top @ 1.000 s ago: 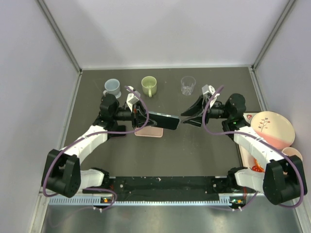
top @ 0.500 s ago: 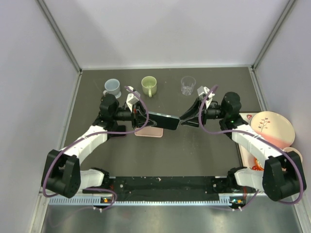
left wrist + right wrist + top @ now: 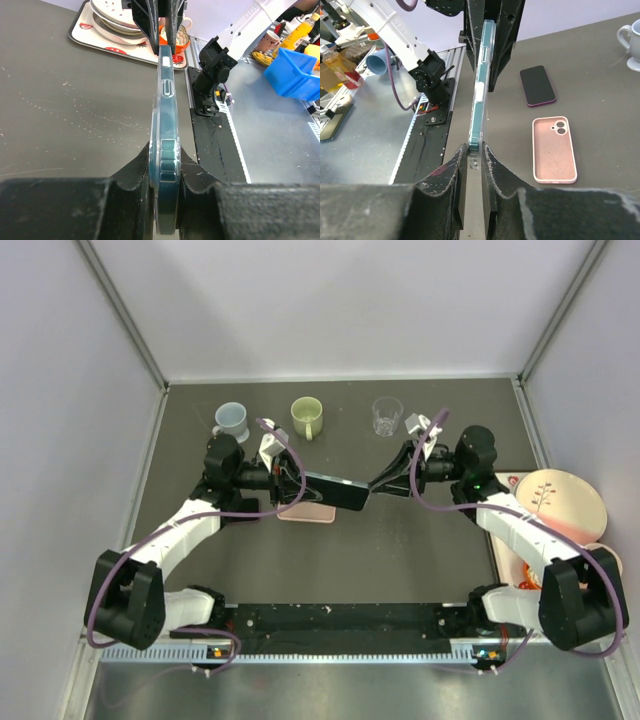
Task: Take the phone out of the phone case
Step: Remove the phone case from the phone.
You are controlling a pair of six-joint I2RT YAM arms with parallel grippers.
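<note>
- The dark table (image 3: 400,560) carries a job not yet begun in earnest: no part of the handset is freed.
- The left arm (image 3: 190,515) and right arm (image 3: 515,530) reach inward from the table's side edges, wrists level, facing each other over its middle.
- The phone (image 3: 335,490) hangs between them, clear of the surface and turned on edge, wholly inside its clear case (image 3: 481,75); separating the two is all left to do.
- An empty pink case (image 3: 554,150) lies flat beneath, a second dark phone (image 3: 538,86) just beside it.
- The left gripper (image 3: 165,155) has its fingers (image 3: 135,172) pinching one end of the cased phone.
- The right gripper (image 3: 476,155) has its fingers (image 3: 457,170) closed in against the opposite end.
</note>
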